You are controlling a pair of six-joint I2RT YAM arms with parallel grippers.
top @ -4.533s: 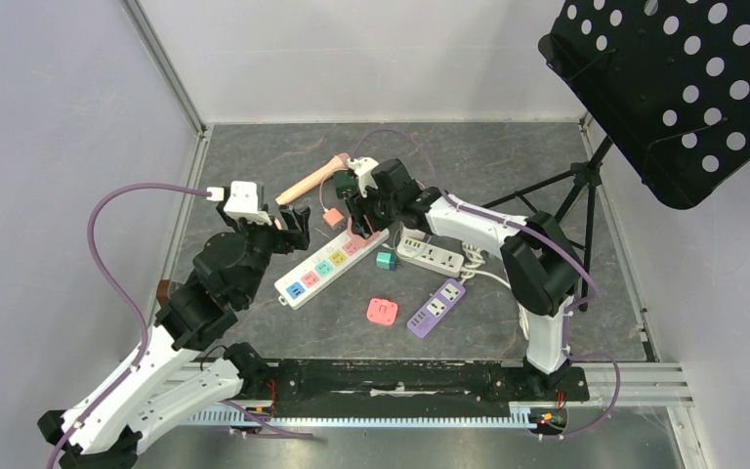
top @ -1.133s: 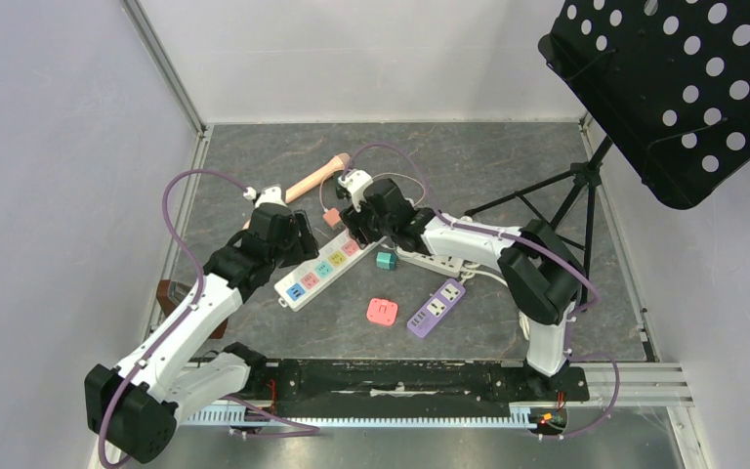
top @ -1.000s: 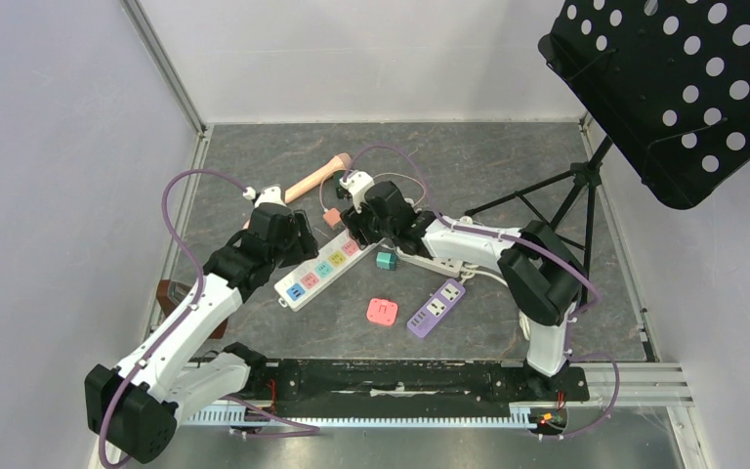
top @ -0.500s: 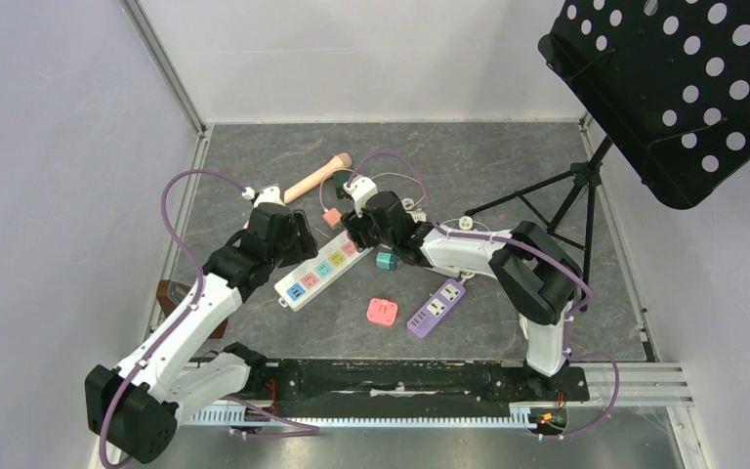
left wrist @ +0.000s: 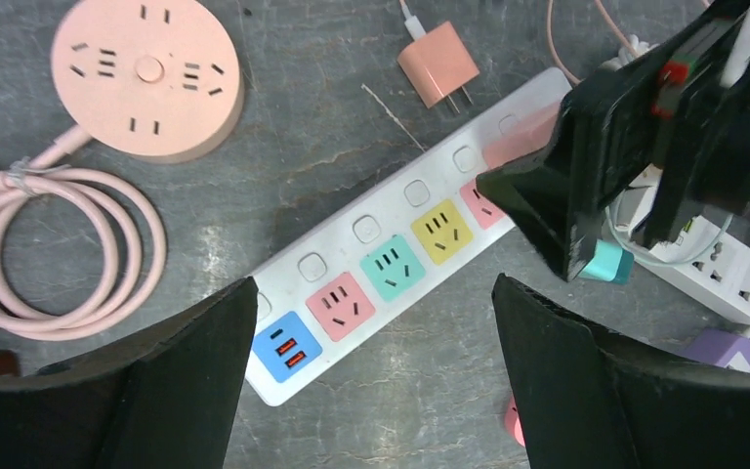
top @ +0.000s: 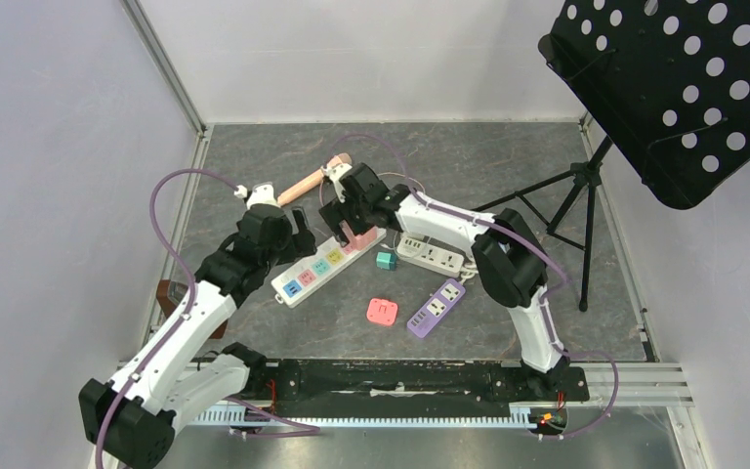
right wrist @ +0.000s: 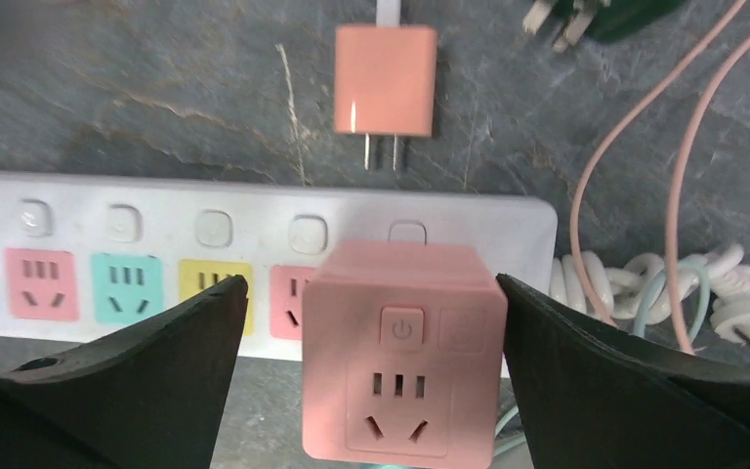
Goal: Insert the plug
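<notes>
A white power strip [top: 317,266] with coloured sockets lies slanted in the middle of the mat. A pink cube adapter [top: 358,235] stands on its far right end, over the last socket. In the right wrist view the cube [right wrist: 400,362] sits between the wide-open fingers of my right gripper [right wrist: 371,283], with a clear gap on the left side. My right gripper [top: 345,223] hovers just above it. My left gripper [top: 293,230] is open and empty over the strip's left half [left wrist: 352,239], with its fingers [left wrist: 205,371] spread to either side.
A pink two-prong charger [right wrist: 386,68] lies just behind the strip. A round pink socket hub [left wrist: 146,73] and its coiled cable [left wrist: 59,254] lie to the left. A teal cube [top: 385,260], white strip [top: 430,256], purple strip [top: 437,307] and pink square [top: 382,312] lie to the right. A music stand [top: 674,88] fills the back right.
My right gripper has let go of the pink cube adapter, opened and drawn back a little. The cube now stands on the strip's end. My left arm came down.
</notes>
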